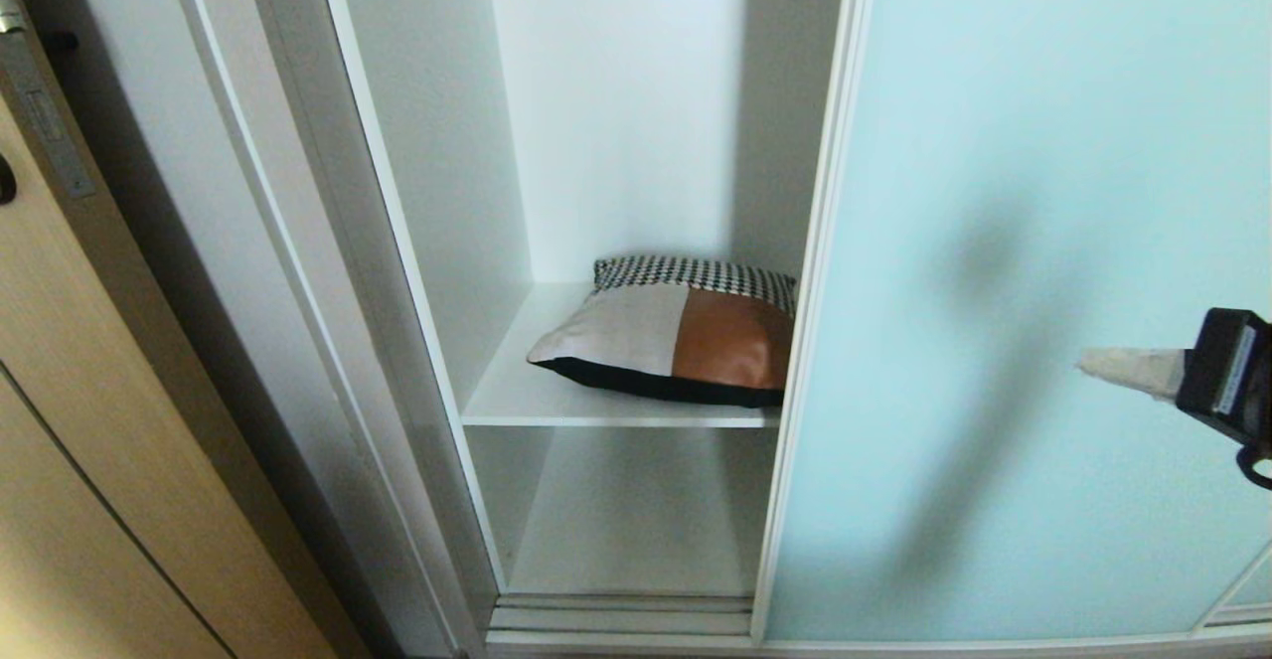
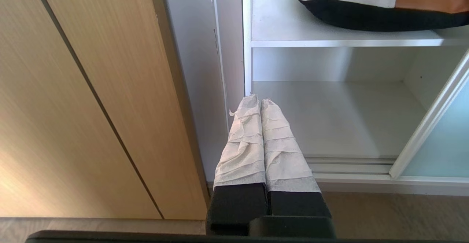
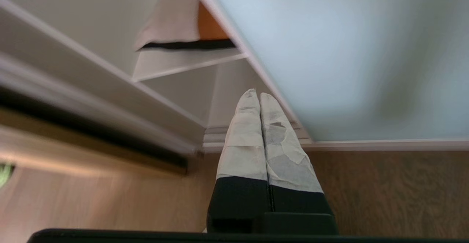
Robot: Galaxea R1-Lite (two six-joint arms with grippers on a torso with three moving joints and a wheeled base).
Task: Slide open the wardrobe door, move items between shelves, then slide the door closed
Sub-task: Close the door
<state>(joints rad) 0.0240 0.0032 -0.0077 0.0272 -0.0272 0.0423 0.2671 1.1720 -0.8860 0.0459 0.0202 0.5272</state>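
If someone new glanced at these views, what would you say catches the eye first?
Most likely the patchwork cushion, lying on the upper white shelf in the open part of the wardrobe; the shelf below it is bare. Next, the big aqua sliding door filling the right side, with the right gripper shut in front of it, holding nothing. The left gripper is shut and low by the wardrobe's left edge.

Houndstooth, cream and rust cushion [image 1: 676, 336] (black underneath) on white shelf [image 1: 517, 396]; door [image 1: 1033, 242] pale aqua.

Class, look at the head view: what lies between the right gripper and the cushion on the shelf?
The sliding wardrobe door and its silver frame edge stand between the shut right gripper and the cushion.
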